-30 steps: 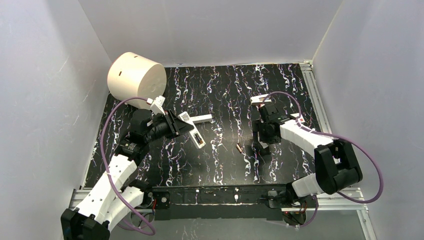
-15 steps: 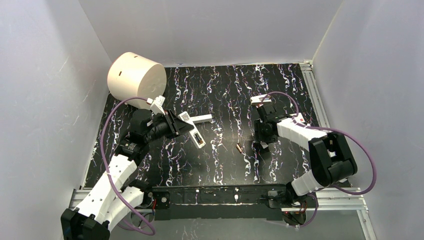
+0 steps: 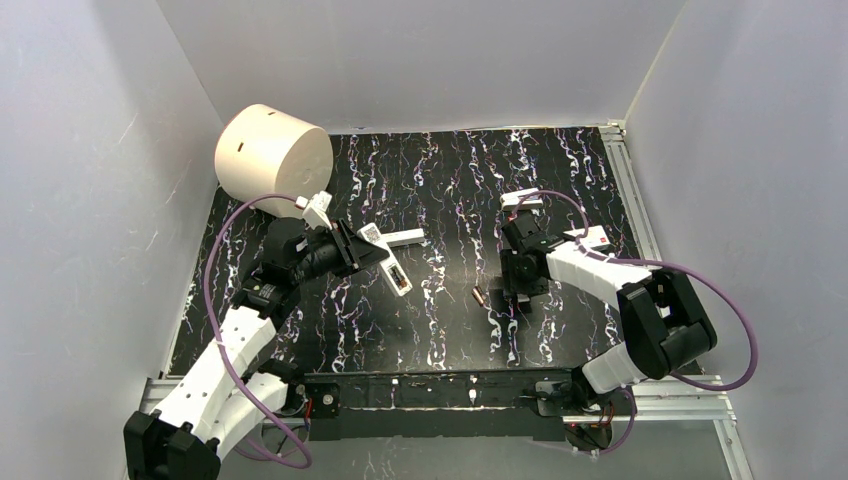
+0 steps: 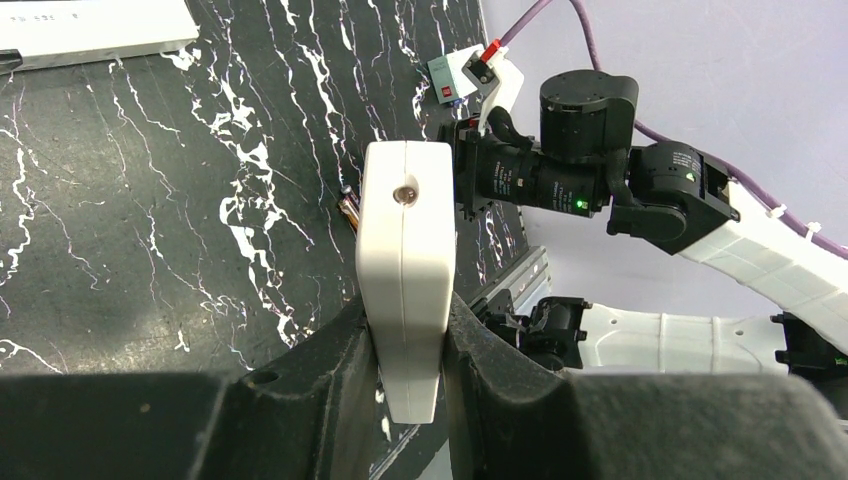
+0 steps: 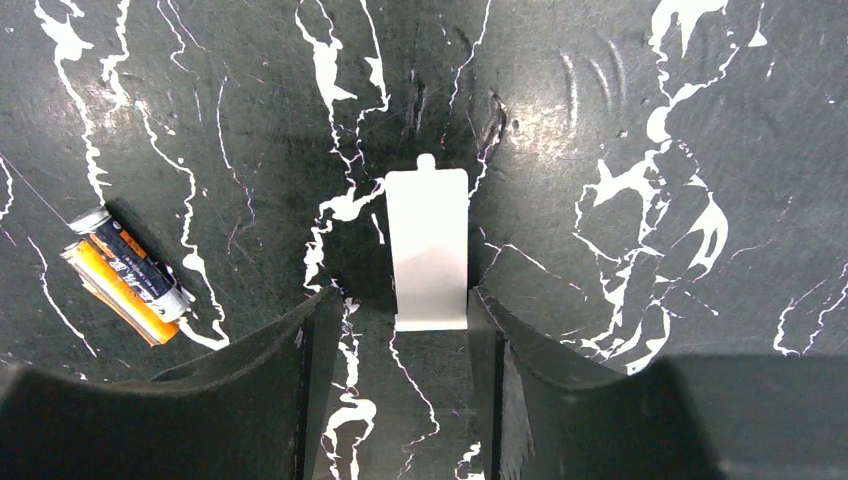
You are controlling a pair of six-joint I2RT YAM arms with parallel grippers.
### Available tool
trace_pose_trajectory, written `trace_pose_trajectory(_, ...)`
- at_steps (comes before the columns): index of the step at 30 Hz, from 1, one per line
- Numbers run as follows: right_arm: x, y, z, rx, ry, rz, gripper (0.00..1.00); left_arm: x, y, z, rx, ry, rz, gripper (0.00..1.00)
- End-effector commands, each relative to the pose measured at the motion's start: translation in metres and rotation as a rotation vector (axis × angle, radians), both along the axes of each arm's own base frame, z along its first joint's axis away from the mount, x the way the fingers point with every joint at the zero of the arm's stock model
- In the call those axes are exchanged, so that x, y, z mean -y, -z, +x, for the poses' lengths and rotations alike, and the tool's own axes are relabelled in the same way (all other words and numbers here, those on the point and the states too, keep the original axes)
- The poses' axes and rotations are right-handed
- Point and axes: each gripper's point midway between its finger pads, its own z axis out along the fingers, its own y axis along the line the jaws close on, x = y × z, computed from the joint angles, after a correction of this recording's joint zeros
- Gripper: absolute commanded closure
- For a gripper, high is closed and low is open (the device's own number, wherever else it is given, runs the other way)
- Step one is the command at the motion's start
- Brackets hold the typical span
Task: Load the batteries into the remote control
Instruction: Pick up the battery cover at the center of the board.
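At the near edge, both arm bases sit on the rail of the black, white-veined table [image 3: 450, 180]. The right gripper [image 3: 512, 292] points down at the mat right of centre. In its wrist view, the right gripper [image 5: 400, 305] has its fingers [image 5: 310, 340] standing apart on either side of a small white plate [image 5: 428, 245] with a tab at its far end. The plate's right edge meets the right finger, and a strip of mat shows at its left. I cannot tell whether the fingers press it.

Just left of that gripper, the batteries [image 3: 479, 296] lie on the mat. They are two cells side by side and touching, one dark, one orange [image 5: 125, 275], apart from the fingers and the plate.

Further left and slightly farther back, the left gripper [image 3: 350, 250] is pinched on the remote control [image 3: 390, 268], which it holds above the mat, slanting toward the near right. In the left wrist view, the left gripper [image 4: 405, 320] clamps the remote control [image 4: 405, 230] edge-on between both fingers, with a small round lens on its free end. The batteries [image 4: 347, 210] show just past its left side.

Just behind the remote, a plain white strip [image 3: 405, 237] lies flat on the mat. In the far left corner, a cream cylinder [image 3: 272, 152] rests against the wall.
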Motion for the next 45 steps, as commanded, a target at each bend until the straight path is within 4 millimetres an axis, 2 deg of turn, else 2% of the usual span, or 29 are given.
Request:
trace_pose_trajectory(1, 0.012, 0.004, -0.013, -0.028, 0.042, -0.069, 0.44, 0.001, -0.003, -0.001, 0.018, 0.014, -0.014, 1.0)
trace_pose_trajectory(6, 0.024, 0.0, -0.014, 0.002, 0.076, -0.168, 0.42, 0.001, -0.003, 0.0, 0.018, 0.012, -0.015, 1.0)
trace_pose_trajectory(12, 0.027, -0.005, -0.013, 0.027, 0.094, -0.186, 0.39, 0.002, 0.0, 0.002, 0.011, 0.014, -0.017, 1.0)
trace_pose_trajectory(21, 0.01, 0.007, -0.028, -0.046, 0.085, -0.084, 0.48, 0.002, 0.002, 0.001, 0.01, 0.014, -0.015, 1.0)
trace_pose_trajectory(29, 0.009, 0.012, -0.034, -0.076, 0.087, -0.076, 0.5, 0.0, 0.004, -0.001, 0.011, 0.013, -0.005, 1.0)
trace_pose_trajectory(37, 0.015, 0.016, -0.033, -0.068, 0.099, -0.112, 0.57, 0.001, 0.005, -0.002, 0.008, 0.017, -0.011, 1.0)
trace_pose_trajectory(40, 0.018, 0.017, -0.03, -0.058, 0.106, -0.131, 0.57, 0.001, 0.005, -0.003, 0.009, 0.017, -0.012, 1.0)
trace_pose_trajectory(45, 0.017, 0.014, -0.024, -0.041, 0.107, -0.135, 0.49, 0.0, 0.004, -0.003, 0.01, 0.016, -0.01, 1.0)
